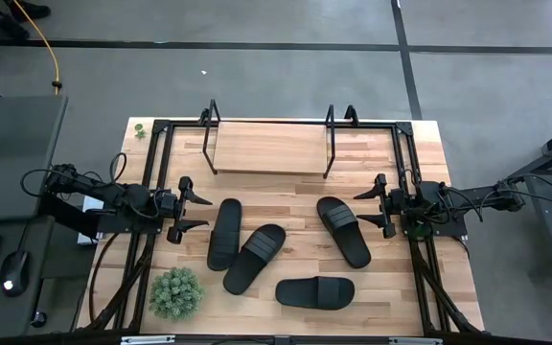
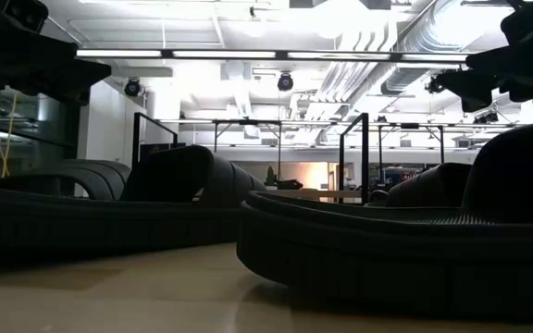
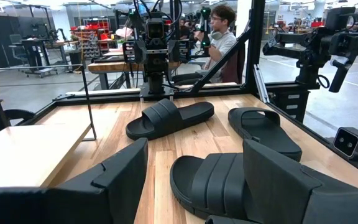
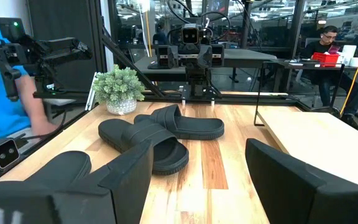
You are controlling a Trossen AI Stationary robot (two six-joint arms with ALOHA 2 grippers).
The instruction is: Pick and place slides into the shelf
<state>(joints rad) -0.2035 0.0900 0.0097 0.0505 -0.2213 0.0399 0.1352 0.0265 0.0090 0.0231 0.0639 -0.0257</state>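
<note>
Resting on the table [image 1: 420,287], four slides [image 1: 224,233] lie loose between the part-open left gripper [image 1: 197,211] and part-open right gripper [image 1: 370,205], all in front of the shelf [image 1: 268,148], which holds nothing.

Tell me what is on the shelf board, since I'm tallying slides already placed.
Nothing: the shelf board is bare in the high view, and all four slides lie on the table. Under the board is hidden.

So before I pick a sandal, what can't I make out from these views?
- Low view: the nearest sandal blocks the shelf board; only its wire frames show.
- Left wrist view: the left tool cuts off the nearest sandal.
- Right wrist view: the shelf runs off the edge.
</note>
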